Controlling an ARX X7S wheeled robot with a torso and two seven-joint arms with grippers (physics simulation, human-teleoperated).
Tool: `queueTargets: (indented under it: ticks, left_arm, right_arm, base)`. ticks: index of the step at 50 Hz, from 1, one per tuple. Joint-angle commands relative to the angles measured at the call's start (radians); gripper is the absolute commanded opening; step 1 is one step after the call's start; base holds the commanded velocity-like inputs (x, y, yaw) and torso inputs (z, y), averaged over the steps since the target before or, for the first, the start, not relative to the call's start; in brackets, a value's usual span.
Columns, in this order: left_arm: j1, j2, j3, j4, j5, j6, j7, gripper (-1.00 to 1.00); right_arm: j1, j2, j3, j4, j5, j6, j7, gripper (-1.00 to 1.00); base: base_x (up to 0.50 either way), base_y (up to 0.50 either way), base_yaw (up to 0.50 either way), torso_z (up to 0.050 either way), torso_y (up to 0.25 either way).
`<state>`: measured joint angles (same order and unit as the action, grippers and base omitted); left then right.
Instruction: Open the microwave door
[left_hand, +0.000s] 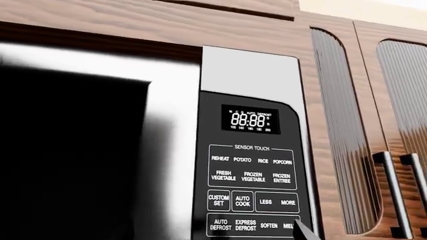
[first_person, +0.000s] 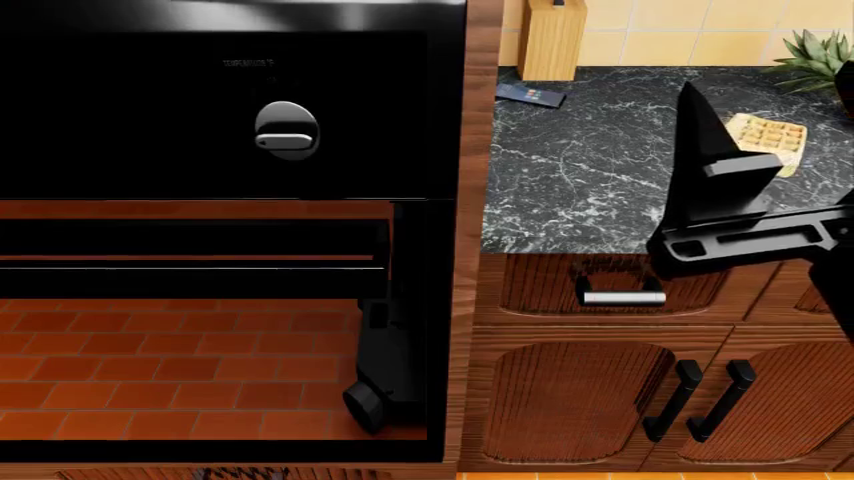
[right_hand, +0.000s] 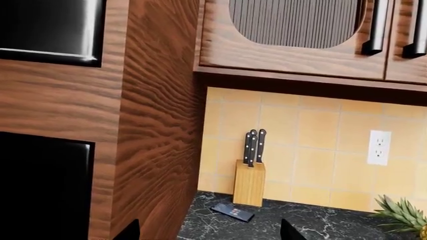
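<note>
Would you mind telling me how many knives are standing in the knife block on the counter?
3, judging by the black handles: all stand in the wooden knife block against the tiled backsplash, one handle taller than the other two. Shorter ones may be hidden.

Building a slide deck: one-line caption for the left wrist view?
Left wrist camera faces the microwave's control panel, its dark door shut, beside wooden cabinets.

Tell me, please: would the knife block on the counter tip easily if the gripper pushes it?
Probably yes if pushed high: the knife block stands tall on a narrow base, with knife handles rising above it. A low push would more likely slide it on the smooth-looking marble counter.
</note>
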<state>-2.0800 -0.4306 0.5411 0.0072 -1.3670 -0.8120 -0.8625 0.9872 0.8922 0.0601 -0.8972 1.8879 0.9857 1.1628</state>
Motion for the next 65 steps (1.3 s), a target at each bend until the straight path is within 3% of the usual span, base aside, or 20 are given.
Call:
queueTargets:
  ticks: [1, 30, 50, 65]
  left_arm:
    - [0.101, -0.07, -0.056, 0.101, 0.027, -0.033, -0.125, 1.0]
    - [0.278, -0.268, -0.205, 0.363, -0.109, -0.025, -0.439, 1.0]
    - [0.301, -0.399, -0.281, 0.469, -0.212, -0.046, -0.558, 1.0]
    - [0.403, -0.531, -0.366, 0.576, -0.33, -0.022, -0.657, 1.0]
  right_arm:
    - [-0.021, -0.012, 0.004, 0.004, -0.03, 0.005, -0.023, 1.0]
    - [-0.019, -0.037, -0.02, 0.019, -0.071, 0.012, -0.053, 1.0]
    - [-0.024, -0.044, -0.026, 0.019, -0.083, 0.009, -0.06, 1.0]
    - [-0.055, -0.043, -0.01, 0.011, -0.098, 0.002, -0.075, 1.0]
  base:
    - [0.0, 0.0, 0.0, 0.0, 0.0]
    - [0.0, 0.0, 0.0, 0.0, 0.0]
    - [0.0, 0.0, 0.0, 0.0, 0.0]
    - [0.0, 0.0, 0.0, 0.0, 0.0]
